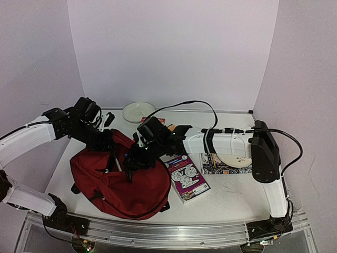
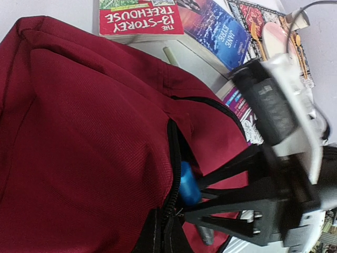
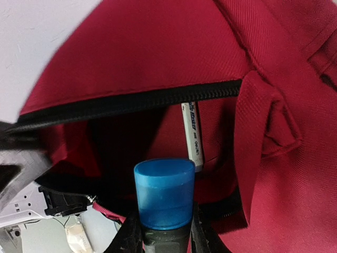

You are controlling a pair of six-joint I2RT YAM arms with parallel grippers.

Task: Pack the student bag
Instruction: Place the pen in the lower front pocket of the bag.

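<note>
Closest up is a fat marker (image 3: 164, 195) with a blue cap. The right gripper (image 3: 165, 238) holds it, its fingers snug on the dark body. The cap pokes into the open mouth of the red student bag (image 1: 124, 184), just under the black zip (image 3: 131, 100). A white pen (image 3: 193, 139) stands inside. The bag lies on the left half of the table (image 1: 231, 195), near the front edge. The left gripper (image 1: 108, 141) sits at the bag's far edge with fingers closed tight. I cannot tell if they pinch the cloth. A colouring book (image 1: 187, 178) lies just beside the bag's right side. A plate (image 1: 138, 112) sits at the back edge.
</note>
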